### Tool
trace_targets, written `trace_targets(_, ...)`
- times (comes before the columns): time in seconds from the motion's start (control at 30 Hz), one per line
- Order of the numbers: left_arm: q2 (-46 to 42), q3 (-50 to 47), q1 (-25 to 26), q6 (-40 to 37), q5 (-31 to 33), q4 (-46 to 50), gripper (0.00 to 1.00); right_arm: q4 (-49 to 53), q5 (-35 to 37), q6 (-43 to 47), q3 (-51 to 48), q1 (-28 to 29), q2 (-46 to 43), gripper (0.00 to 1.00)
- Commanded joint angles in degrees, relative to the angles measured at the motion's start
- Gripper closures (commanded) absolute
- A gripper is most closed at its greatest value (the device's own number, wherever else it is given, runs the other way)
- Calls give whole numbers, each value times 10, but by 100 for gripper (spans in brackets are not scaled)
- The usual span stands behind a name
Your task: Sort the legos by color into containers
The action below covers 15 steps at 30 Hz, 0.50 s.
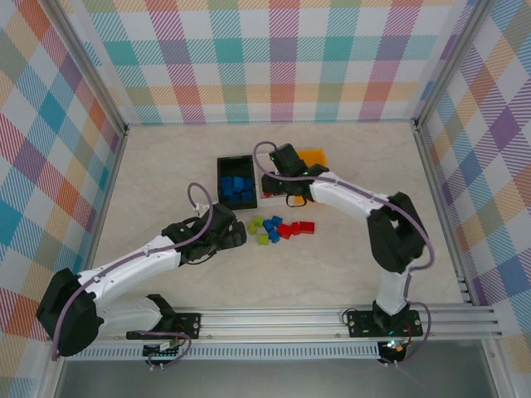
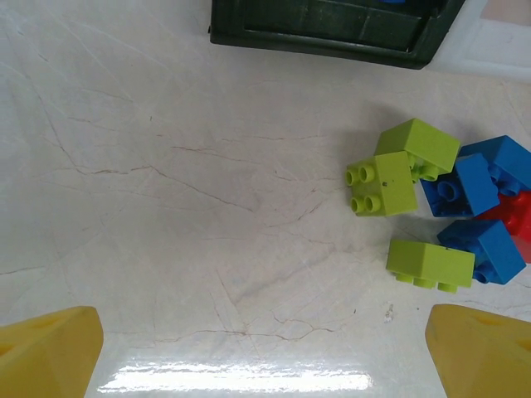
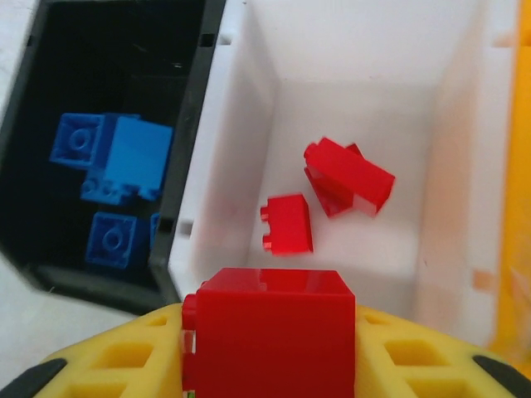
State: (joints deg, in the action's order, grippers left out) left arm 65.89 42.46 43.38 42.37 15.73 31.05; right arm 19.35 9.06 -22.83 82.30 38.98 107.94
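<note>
Right end effector (image 3: 270, 369) clamps a red brick (image 3: 270, 319) above the white bin (image 3: 465, 166); left end effector (image 2: 265, 356) gapes wide, lime brick (image 2: 383, 182) ahead.

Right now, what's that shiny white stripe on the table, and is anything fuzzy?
Left wrist view: the stripe is light glare on the glossy table. Right wrist view: the blue bricks in the black bin look slightly blurred.
</note>
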Motion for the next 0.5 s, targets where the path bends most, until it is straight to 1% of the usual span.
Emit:
trace_targets(0.0,-20,-9,5,-4,13,24,0,15,19,8,57,-2,43,58)
trace_targets(0.03,-23,-10,4,-4,14,26,0,17,19,9,72,-2,57,54)
trace_targets(0.07,-24,-9,4,-4,14,27,0,18,18,9,84,-3,64,48)
trace_targets(0.1,-26,-9,5,-4,15,30,0,21,18,8,94,-3,68,39)
trace_targets(0.13,-28,-9,4,-4,16,31,0,23,17,8,99,-3,65,35)
trace_targets(0.2,-34,-11,4,-4,17,32,0,12,12,9,87,-3,45,31)
trace_targets(0.27,-39,-13,5,-4,21,33,0,4,10,9,62,-3,11,31)
trace_targets(0.37,-43,-13,5,-4,21,32,0,-1,3,1,-6,-3,-57,32)
trace_targets(0.43,-44,-13,5,-6,20,31,0,-10,3,-6,-74,-4,-109,36)
trace_targets(0.47,-45,-13,5,-7,20,30,0,-8,6,-9,-103,-4,-130,41)
